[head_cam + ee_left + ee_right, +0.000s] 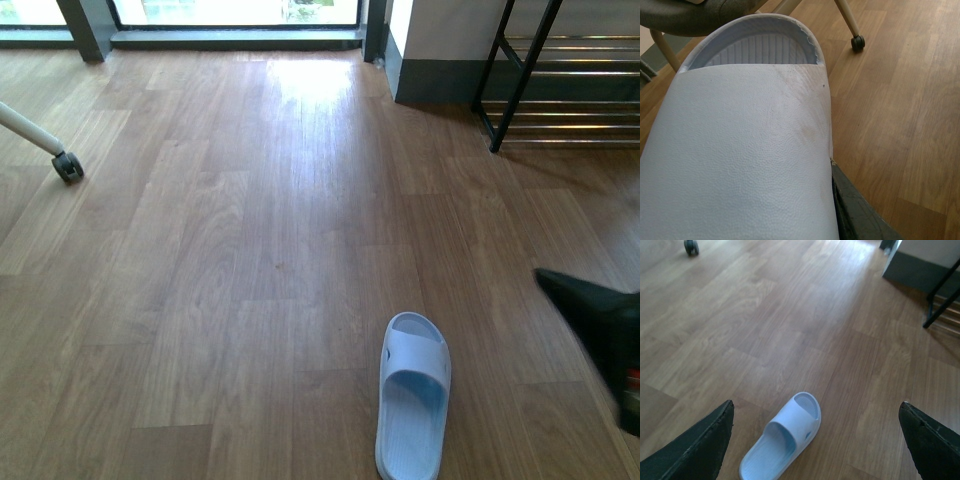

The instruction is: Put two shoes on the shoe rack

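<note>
Wood-look plank flooring (pixel 250 250) runs back to a window and a white wall corner with a dark skirting. On it, low in the front view, lies a pale blue sandal (pixel 413 395), sole down and upright, its open toe pointing away from the robot. The right gripper (pixel 816 404) hangs off to the right of it with its black fingers (pixel 700 445) spread wide and empty. In the right wrist view the sandal sits on the floor between them, apart from both.

A second sandal (pixel 740 150) fills the left wrist view, strap uppermost. One dark finger (pixel 855 210) of the left gripper (pixel 735 210) lies right against its side. The other finger is hidden, but that gripper is clenched on the sandal.

Well beyond the first sandal, far right, stands the shoe rack (pixel 525 76), black frame and silver rods, beside the wall corner. Bare floor lies between them. Far left, a caster (pixel 67 166) on a pale leg rests on the floor. A grey chair seat (pixel 695 17) shows behind the second sandal.
</note>
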`<state>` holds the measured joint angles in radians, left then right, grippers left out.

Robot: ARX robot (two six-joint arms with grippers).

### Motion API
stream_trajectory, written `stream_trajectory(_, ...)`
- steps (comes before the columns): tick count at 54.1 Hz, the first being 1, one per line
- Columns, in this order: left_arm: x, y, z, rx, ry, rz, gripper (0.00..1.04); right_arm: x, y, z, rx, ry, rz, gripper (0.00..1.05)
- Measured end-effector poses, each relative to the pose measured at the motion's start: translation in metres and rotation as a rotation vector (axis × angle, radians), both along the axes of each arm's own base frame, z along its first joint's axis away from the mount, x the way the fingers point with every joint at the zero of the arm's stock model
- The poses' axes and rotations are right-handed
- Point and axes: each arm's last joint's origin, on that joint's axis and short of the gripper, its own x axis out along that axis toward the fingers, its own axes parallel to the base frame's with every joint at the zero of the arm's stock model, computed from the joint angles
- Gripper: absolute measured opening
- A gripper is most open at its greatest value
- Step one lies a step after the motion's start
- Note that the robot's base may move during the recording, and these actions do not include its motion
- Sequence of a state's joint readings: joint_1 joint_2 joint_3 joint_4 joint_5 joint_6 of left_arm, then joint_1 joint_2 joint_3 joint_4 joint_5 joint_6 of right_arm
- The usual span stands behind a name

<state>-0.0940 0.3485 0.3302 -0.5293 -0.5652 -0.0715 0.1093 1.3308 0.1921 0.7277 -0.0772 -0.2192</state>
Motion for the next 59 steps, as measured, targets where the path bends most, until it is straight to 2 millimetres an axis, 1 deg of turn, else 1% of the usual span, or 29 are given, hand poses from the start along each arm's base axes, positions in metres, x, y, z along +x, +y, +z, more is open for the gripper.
stream_trajectory(1, 0.000, 0.000, 0.000, 0.000, 0.000, 0.000, 0.02, 0.011, 0.002, -0.010, -0.022, 0.031, 0.005, 0.96)
stream_trajectory(2, 0.000, 0.000, 0.000, 0.000, 0.000, 0.000, 0.02, 0.014, 0.003, -0.014, -0.029, 0.040, 0.006, 0.96)
stream_trajectory(4, 0.000, 0.000, 0.000, 0.000, 0.000, 0.000, 0.02, 0.028, 0.005, -0.030, -0.058, 0.088, 0.008, 0.95)
stream_trajectory(7, 0.000, 0.000, 0.000, 0.000, 0.000, 0.000, 0.02, 0.038, 0.006, -0.050, -0.078, 0.160, 0.014, 0.96)
stream_trajectory(10, 0.000, 0.000, 0.000, 0.000, 0.000, 0.000, 0.02, 0.049, 0.007, -0.075, -0.108, 0.242, 0.016, 0.96)
stream_trajectory(11, 0.000, 0.000, 0.000, 0.000, 0.000, 0.000, 0.02, 0.051, 0.007, -0.080, -0.114, 0.256, 0.018, 0.96)
stream_trajectory(12, 0.000, 0.000, 0.000, 0.000, 0.000, 0.000, 0.02, 0.055, 0.008, -0.090, -0.122, 0.287, 0.022, 0.96)
stream_trajectory(16, 0.000, 0.000, 0.000, 0.000, 0.000, 0.000, 0.02, 0.063, 0.009, -0.117, -0.144, 0.374, 0.031, 0.96)
stream_trajectory(20, 0.000, 0.000, 0.000, 0.000, 0.000, 0.000, 0.02, 0.069, 0.010, -0.140, -0.163, 0.433, 0.034, 0.95)
stream_trajectory(24, 0.000, 0.000, 0.000, 0.000, 0.000, 0.000, 0.02, 0.073, 0.011, -0.159, -0.174, 0.486, 0.041, 0.95)
stream_trajectory(28, 0.000, 0.000, 0.000, 0.000, 0.000, 0.000, 0.02, 0.078, 0.012, -0.174, -0.190, 0.509, 0.041, 0.96)
stream_trajectory(39, 0.000, 0.000, 0.000, 0.000, 0.000, 0.000, 0.02, 0.090, 0.014, -0.202, -0.210, 0.548, 0.035, 0.96)
stream_trajectory(48, 0.000, 0.000, 0.000, 0.000, 0.000, 0.000, 0.02, 0.096, 0.016, -0.220, -0.209, 0.564, 0.043, 0.95)
stream_trajectory(54, 0.000, 0.000, 0.000, 0.000, 0.000, 0.000, 0.02, 0.105, 0.015, -0.231, -0.203, 0.570, 0.030, 0.96)
stream_trajectory(59, 0.000, 0.000, 0.000, 0.000, 0.000, 0.000, 0.02, 0.113, 0.014, -0.236, -0.197, 0.562, 0.017, 0.96)
